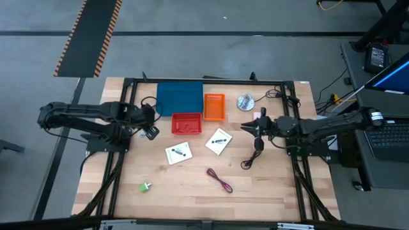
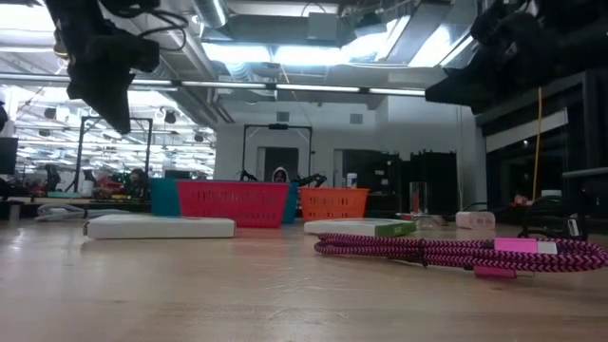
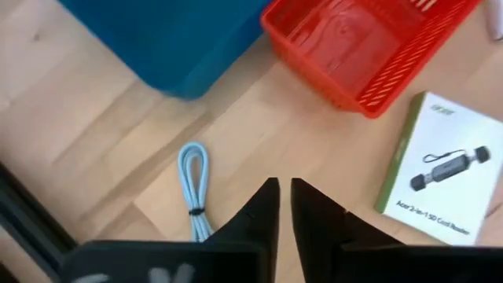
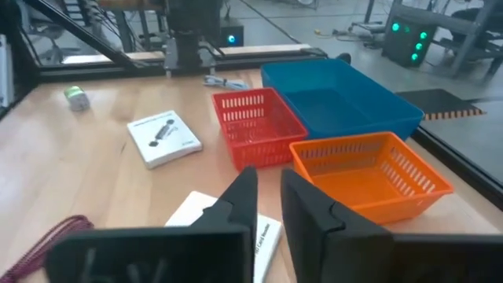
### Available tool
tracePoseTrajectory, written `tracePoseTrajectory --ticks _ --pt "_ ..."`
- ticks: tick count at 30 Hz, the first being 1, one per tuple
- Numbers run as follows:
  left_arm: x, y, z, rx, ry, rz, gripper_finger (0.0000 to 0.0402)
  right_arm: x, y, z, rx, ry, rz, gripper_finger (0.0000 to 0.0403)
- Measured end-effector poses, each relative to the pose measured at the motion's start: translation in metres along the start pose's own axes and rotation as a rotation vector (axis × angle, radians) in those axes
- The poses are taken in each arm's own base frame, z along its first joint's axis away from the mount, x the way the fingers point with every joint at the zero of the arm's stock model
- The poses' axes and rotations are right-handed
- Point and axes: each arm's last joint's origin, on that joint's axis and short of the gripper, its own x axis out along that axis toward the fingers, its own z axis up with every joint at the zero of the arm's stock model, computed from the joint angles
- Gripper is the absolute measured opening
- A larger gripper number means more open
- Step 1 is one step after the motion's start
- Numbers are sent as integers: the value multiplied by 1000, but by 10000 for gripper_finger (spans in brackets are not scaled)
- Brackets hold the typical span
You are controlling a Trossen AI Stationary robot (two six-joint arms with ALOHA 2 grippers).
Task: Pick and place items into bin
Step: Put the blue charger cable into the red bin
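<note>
Two white square cards lie flat on the table (image 1: 178, 153) (image 1: 218, 141). A dark-red coiled cable (image 1: 219, 180) lies toward the near edge and a black cable (image 1: 252, 156) sits below the right arm. The tiny green piece (image 1: 146, 187) is near-left, and the tiny pink cube (image 1: 263, 112) is beside the right arm. A red basket (image 1: 186, 123), an orange basket (image 1: 214, 107) and a blue bin (image 1: 179, 97) stand at the far middle. My left gripper (image 1: 151, 132) hovers left of the red basket, fingers nearly together (image 3: 283, 189). My right gripper (image 1: 245, 126) hovers right of it, fingers close together (image 4: 269, 185).
A light-blue coiled cable (image 3: 194, 185) lies on the wood in front of the blue bin, beneath my left gripper. A round silver thing (image 1: 245, 101) sits at the far right. Black frame rails (image 1: 115, 172) run along both table sides. Bare wood lies around the near edge.
</note>
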Motion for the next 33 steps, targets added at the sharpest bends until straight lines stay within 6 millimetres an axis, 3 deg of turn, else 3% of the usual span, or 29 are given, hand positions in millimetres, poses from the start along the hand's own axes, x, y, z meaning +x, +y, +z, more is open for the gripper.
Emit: tracePoseTrajectory --ticks 7,15,19,33 --pt "11 -4 0 -24 71 65 99 4 0 -2 -22 8 -8 76" --pt "29 -7 -1 -53 147 226 151 4 0 -2 -22 9 -8 80" --pt "40 -8 -2 -80 216 315 159 4 0 -2 -23 9 -8 80" --pt "78 -8 6 -40 399 372 155 4 1 -2 -23 12 29 80"
